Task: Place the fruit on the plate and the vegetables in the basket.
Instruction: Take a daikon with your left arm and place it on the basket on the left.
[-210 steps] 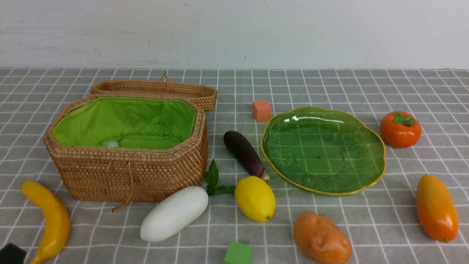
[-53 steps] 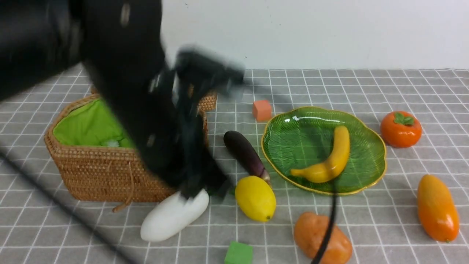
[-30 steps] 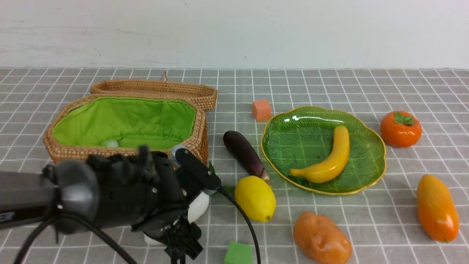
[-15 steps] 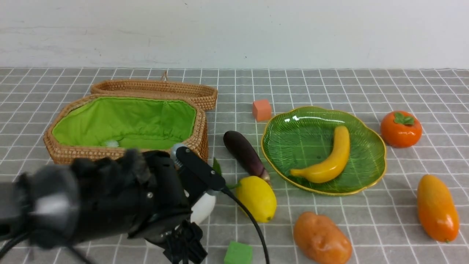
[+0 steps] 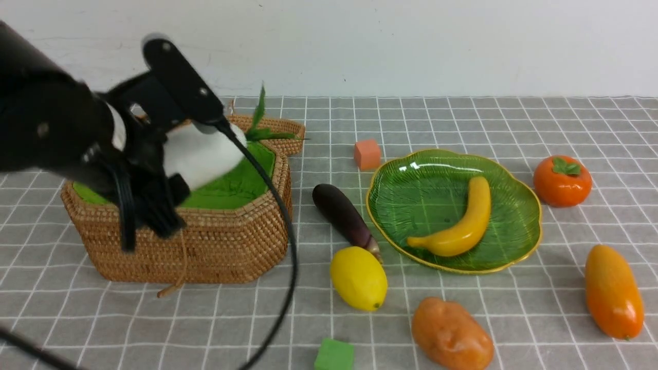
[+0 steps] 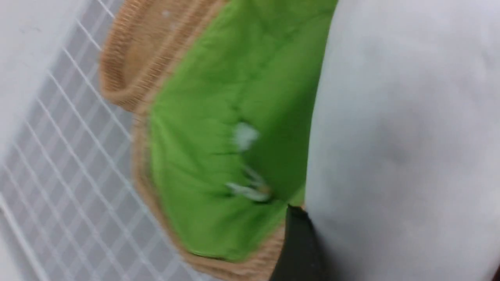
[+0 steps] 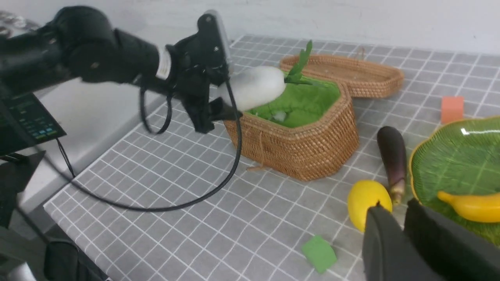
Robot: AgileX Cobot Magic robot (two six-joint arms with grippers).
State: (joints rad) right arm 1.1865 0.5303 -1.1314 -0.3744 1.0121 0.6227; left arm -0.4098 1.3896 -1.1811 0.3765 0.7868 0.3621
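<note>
- The left gripper (image 5: 172,169) is clamping the white radish (image 5: 205,151) across its thick body and is holding it just above the open basket (image 5: 205,246), over the green lining, with the leaves pointing toward the basket's lid (image 5: 277,128).
- The radish is looking smooth, glossy and rigid, and probably light, as a hollow toy would be. I judge it slippery on its rounded flanks, so the middle of the body is the place to be gripping. The thin leaves are likely bending too easily to bear it.
- The right gripper (image 7: 406,230) is carrying nothing. Its fingers are standing close together with only a sliver between them.
- The eggplant (image 5: 342,213) is lying just beside the basket on its right. The lemon (image 5: 358,277) and potato (image 5: 451,334) are lying farther out on that side.
- The plate (image 5: 390,236) is sitting to the right of the basket and is holding the banana (image 5: 462,226). The persimmon (image 5: 561,181) and mango (image 5: 613,290) are sitting well apart from the basket.
- In the left wrist view the radish is filling much of the blurred frame, and only one dark finger is showing.
- A small pale patch is showing on the basket's lining, too blurred to name.
- The arm and the radish are hiding part of the basket's floor.
</note>
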